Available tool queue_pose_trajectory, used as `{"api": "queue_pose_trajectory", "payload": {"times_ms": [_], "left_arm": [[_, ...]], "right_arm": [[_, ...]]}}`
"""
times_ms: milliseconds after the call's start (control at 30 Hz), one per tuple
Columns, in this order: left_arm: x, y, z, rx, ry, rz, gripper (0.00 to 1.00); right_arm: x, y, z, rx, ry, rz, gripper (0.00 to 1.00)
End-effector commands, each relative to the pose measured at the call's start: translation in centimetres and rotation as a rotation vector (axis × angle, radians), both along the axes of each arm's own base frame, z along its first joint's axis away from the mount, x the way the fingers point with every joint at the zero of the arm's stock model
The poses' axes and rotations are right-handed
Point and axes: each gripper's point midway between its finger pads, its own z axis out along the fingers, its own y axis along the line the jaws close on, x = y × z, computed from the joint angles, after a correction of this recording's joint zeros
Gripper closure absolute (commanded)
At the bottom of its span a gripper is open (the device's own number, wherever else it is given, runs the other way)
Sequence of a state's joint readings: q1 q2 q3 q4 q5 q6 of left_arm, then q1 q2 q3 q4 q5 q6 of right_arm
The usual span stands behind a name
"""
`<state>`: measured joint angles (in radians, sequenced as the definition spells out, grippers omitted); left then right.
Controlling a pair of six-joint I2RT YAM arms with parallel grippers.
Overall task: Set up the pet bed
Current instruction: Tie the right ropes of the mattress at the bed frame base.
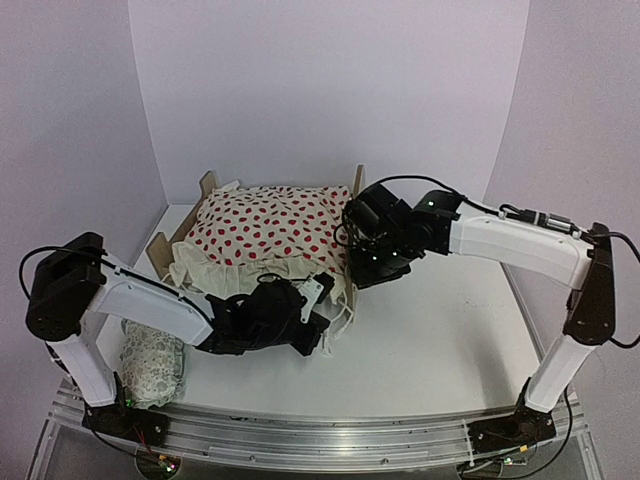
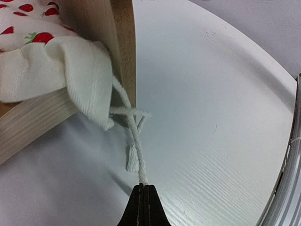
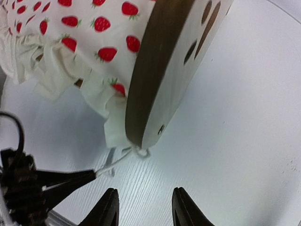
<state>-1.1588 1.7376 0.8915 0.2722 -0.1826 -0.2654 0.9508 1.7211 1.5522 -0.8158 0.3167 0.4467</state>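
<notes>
At the far left, we find the small pale green-patterned pillow [image 1: 152, 368] lying on the white table [image 1: 440, 340] beside the left arm's base. The left gripper [image 2: 144, 193] is clamped tight on the white twisted cord [image 2: 133, 136] that emerges beside the ruffle of the cream red-dotted blanket [image 1: 265, 225]. The blanket covers the light plywood pet bed [image 1: 357, 182], which stands at the table's middle rear. At the right, the right gripper [image 3: 145, 192] hovers just beside the rounded paw-print headboard [image 3: 174, 80], jaws partly apart and gripping nothing.
</notes>
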Motion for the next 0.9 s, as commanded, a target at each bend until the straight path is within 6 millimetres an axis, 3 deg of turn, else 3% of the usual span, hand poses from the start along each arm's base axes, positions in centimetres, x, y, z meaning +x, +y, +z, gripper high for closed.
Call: {"api": "queue_pose_trajectory", "payload": {"times_ms": [0,167,367,700,867], "left_arm": [[2.5,-3.1,2.9,-0.066,-0.075,0.019,1.00],[3.8,-3.9,2.7,-0.061,-0.084,0.020,1.00],[4.0,-3.2,2.9,-0.065,-0.079,0.016,1.00],[3.5,-1.5,3.4,-0.050,-0.092,-0.016,1.00],[3.2,-1.0,3.7,-0.058,-0.107,-0.043,1.00]], "right_arm": [[-2.8,-0.7,1.7,0.159,0.011,0.004,0.58],[-3.4,-2.1,0.7,0.241,0.003,-0.090,0.57],[-2.9,-0.6,-1.3,0.345,-0.003,-0.102,0.57],[-0.9,2.0,-4.4,0.354,-0.033,-0.093,0.61],[0.2,1.5,-5.8,0.338,-0.039,-0.194,0.63]]}}
